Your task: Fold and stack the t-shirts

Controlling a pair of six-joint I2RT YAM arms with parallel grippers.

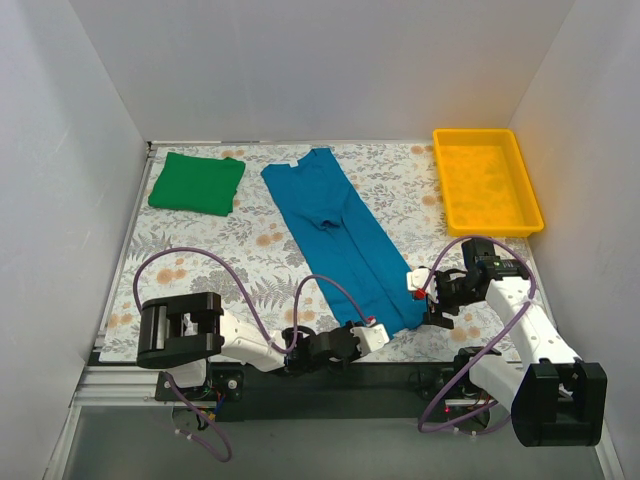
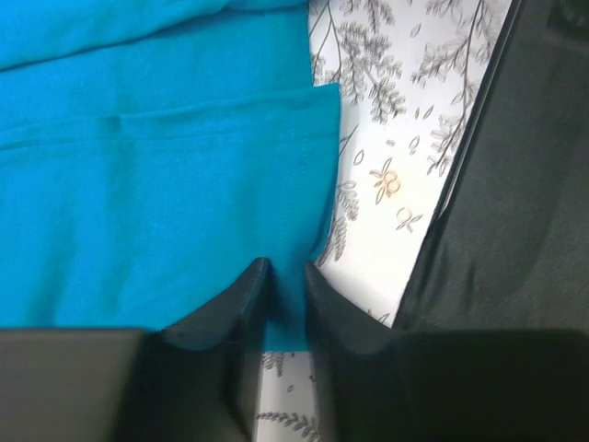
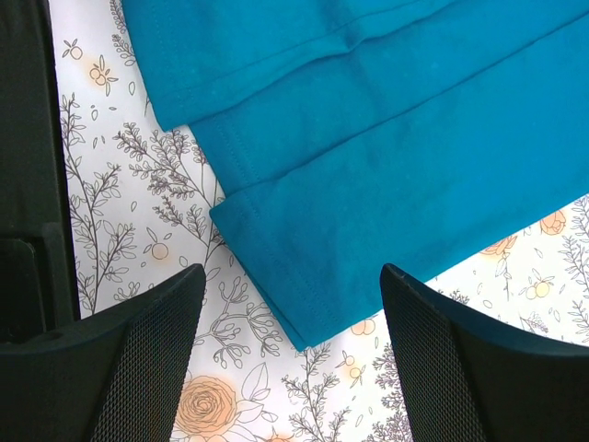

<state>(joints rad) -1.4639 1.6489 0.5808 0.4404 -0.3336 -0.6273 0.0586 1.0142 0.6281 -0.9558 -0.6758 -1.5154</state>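
Left wrist view: my left claw (image 2: 283,269) is narrow, its 2 fingers (image 2: 247,296) nipping the hem of the teal-blue t-shirt (image 2: 166,184) at the lower middle of the frame, with cloth showing in the slit between them. My right claw (image 3: 294,276) stands wide, 1 finger at the lower left and 1 at the lower right of its frame, above a corner of the same shirt. From the top camera, that shirt lies as 1 long strip slanting from upper centre down to lower right of centre on the floral table (image 1: 220,250). The green t-shirt (image 1: 197,183) sits folded at the upper left. The yellow tray (image 1: 495,229) sits at the upper right.
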